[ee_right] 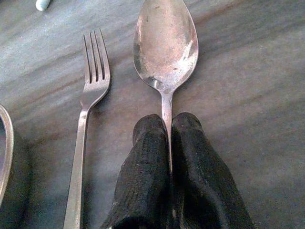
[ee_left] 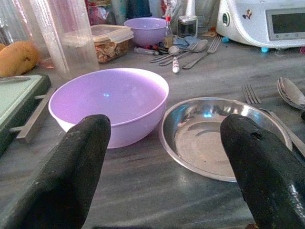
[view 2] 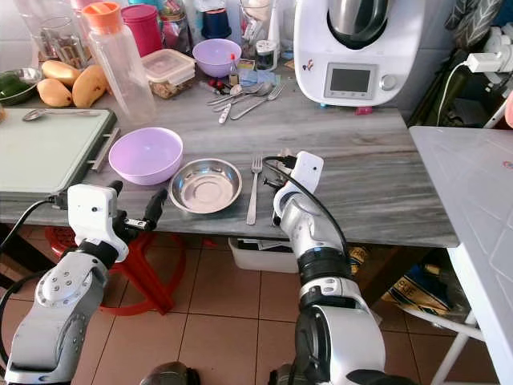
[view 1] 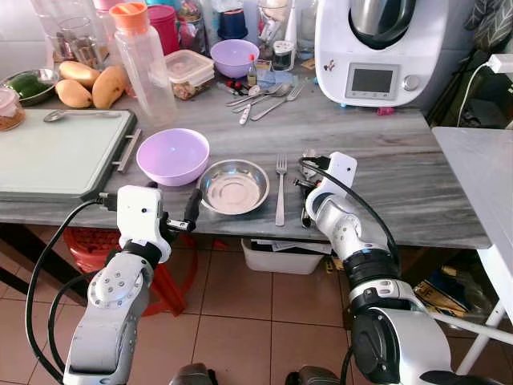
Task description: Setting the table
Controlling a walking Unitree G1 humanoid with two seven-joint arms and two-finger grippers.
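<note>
Spoon point(ee_right: 165, 45) lies flat on the bench point(view 1: 417, 172), just right of the fork point(view 1: 280, 190), its handle clamped in my right pincer point(ee_right: 170, 143). My left pincer point(ee_left: 167, 157) hangs spread wide before the bowl point(view 1: 172, 156) and the steel dish point(view 1: 233, 186).

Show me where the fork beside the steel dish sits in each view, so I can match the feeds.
Left eye view: fork lies just right of the steel dish.
Right eye view: fork in the same spot, right of the dish.
Left wrist view: fork just past the dish's rim.
Right wrist view: fork between the dish's rim and the spoon.
Shared landmark: the steel dish.
</note>
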